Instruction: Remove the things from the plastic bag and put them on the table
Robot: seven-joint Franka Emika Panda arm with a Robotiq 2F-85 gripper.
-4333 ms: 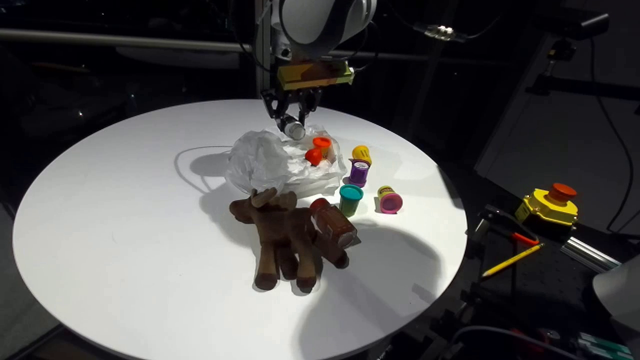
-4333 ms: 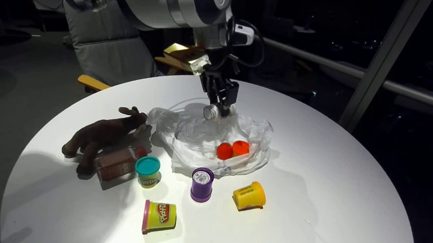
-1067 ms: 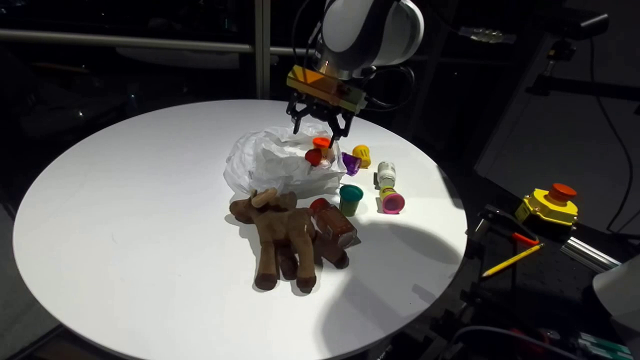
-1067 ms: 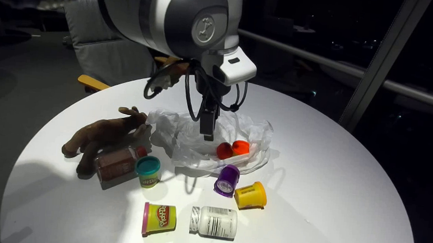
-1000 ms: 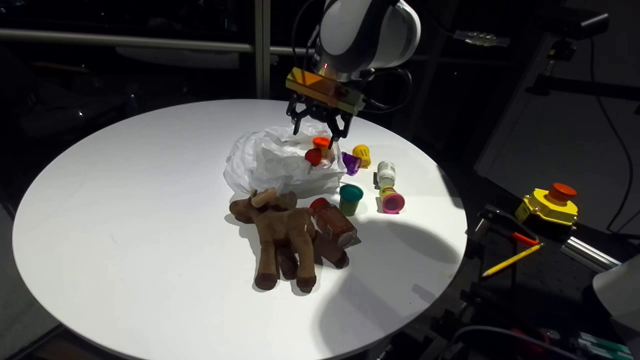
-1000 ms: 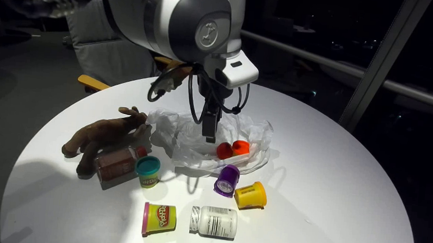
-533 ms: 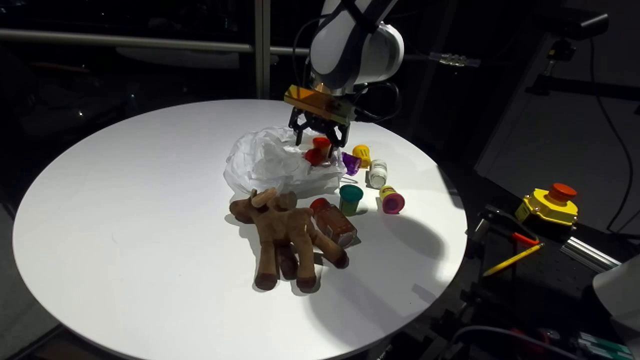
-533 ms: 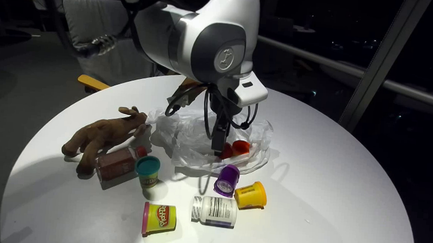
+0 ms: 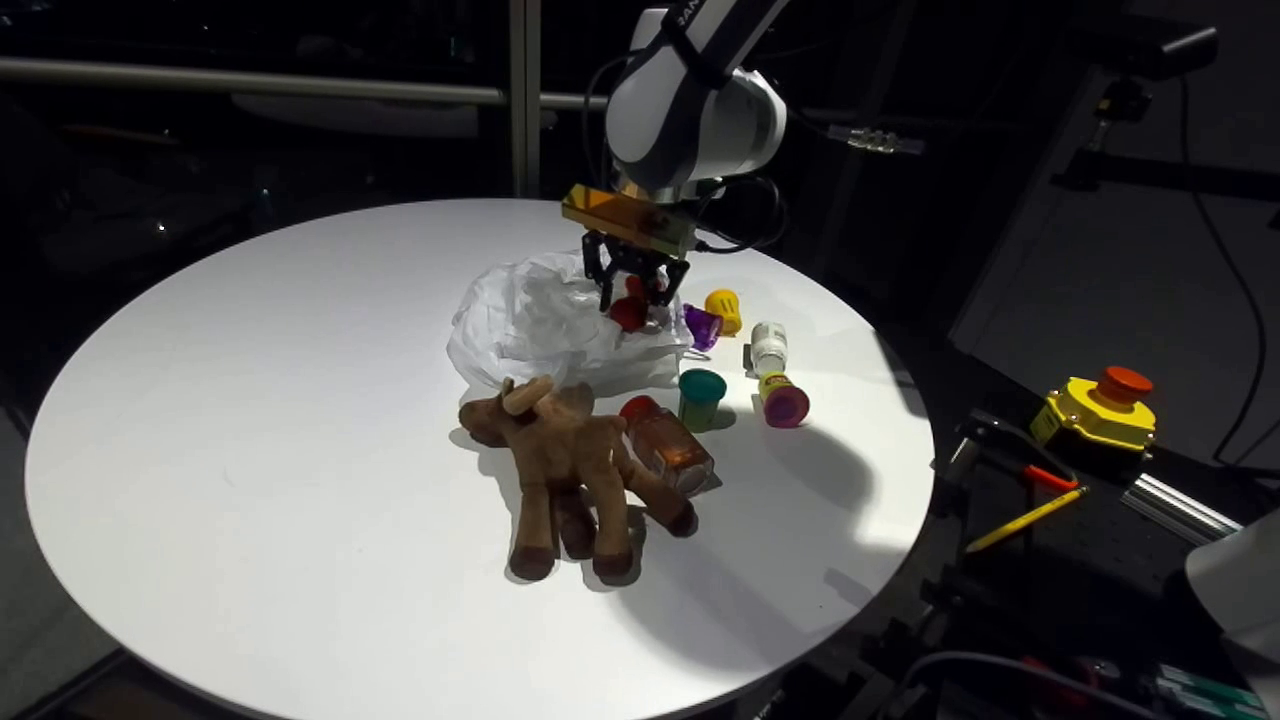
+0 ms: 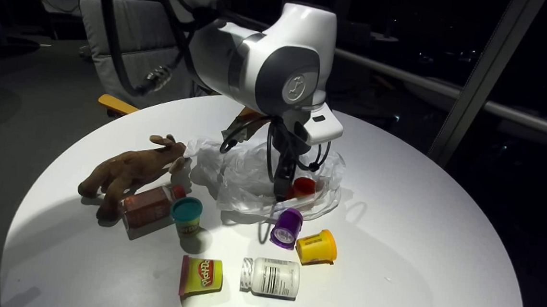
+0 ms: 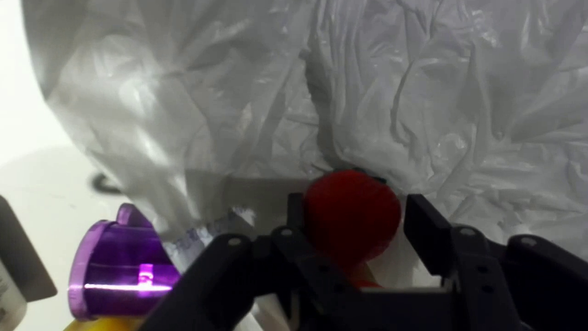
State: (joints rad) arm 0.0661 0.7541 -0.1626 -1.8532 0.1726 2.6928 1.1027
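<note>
Jaws straddle red ball (image 11: pixel 353 216) — near edge of bag (image 11: pixel 390 101).

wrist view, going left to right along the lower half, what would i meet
White bottle, purple tub, one gripper fingertip, red round thing, the other fingertip. Left out: the plastic bag, which spans several places.

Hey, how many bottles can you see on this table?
2: the red-capped bottle lies on its side beside the brown plush reindeer, and the white bottle lies on its side near the pink-lidded tub. The rumpled plastic bag may hide more.
</note>
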